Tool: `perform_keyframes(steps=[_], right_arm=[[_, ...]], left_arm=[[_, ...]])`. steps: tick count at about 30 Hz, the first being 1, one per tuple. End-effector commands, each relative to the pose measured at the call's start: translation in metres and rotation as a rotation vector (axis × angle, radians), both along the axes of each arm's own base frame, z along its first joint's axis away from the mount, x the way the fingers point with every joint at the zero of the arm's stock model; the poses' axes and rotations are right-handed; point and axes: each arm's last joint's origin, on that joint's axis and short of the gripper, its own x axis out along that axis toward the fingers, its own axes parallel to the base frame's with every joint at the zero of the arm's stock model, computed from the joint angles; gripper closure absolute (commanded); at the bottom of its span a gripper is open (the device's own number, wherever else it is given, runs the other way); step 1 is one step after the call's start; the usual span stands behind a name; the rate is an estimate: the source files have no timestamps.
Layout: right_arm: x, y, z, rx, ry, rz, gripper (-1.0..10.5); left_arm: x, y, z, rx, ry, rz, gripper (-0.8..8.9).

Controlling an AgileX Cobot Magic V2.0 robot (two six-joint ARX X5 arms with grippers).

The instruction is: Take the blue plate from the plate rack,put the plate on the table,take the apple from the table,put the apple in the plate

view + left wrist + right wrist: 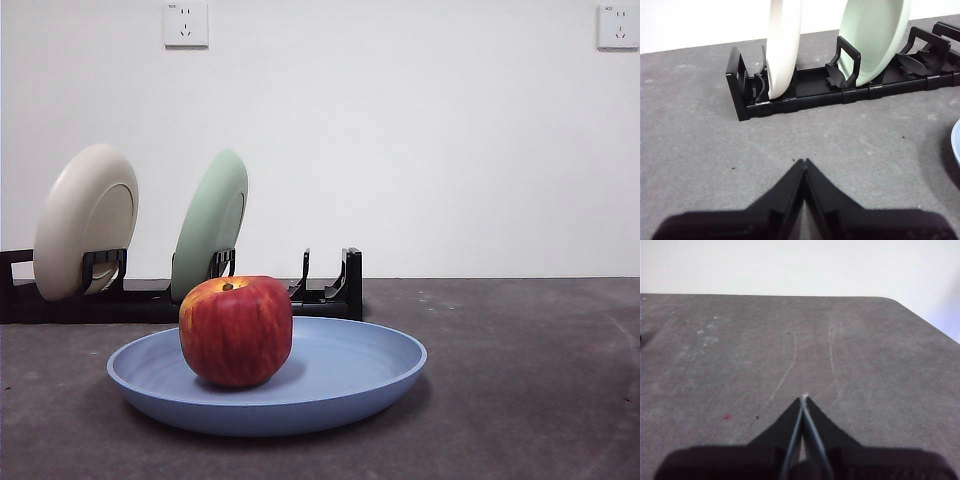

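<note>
The red apple [236, 331] sits in the blue plate [350, 375], left of the plate's middle. The plate lies flat on the dark grey table [530, 380] in front of the black plate rack [330, 295]. A sliver of the plate's rim shows in the left wrist view [956, 149]. My left gripper [803, 162] is shut and empty, above bare table in front of the rack [805, 95]. My right gripper [804, 399] is shut and empty over bare table, away from the plate. Neither arm shows in the front view.
A cream-white plate [85, 220] and a pale green plate [210, 225] stand upright in the rack, also seen in the left wrist view as cream-white plate [784, 45] and green plate [875, 35]. The rack's right slot [325, 280] holds nothing. The table's rounded far corner [890, 300] shows in the right wrist view.
</note>
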Motion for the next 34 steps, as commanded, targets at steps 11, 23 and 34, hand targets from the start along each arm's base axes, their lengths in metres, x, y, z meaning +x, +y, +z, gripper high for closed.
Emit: perform_keyframes(steps=[11,23,34], right_arm=[[-0.0004,-0.0001,-0.0052,-0.005,0.044,0.001,9.4],[-0.0004,-0.0001,-0.0051,-0.005,0.044,0.001,9.4],[-0.0004,-0.0001,-0.0051,-0.005,0.044,0.001,9.4]], left_arm=[[0.0003,0.0004,-0.0028,0.004,0.006,0.005,8.17],[0.0003,0.0004,-0.0028,0.004,0.006,0.006,8.17],[0.0003,0.0004,-0.0028,0.004,0.006,0.005,8.18]])
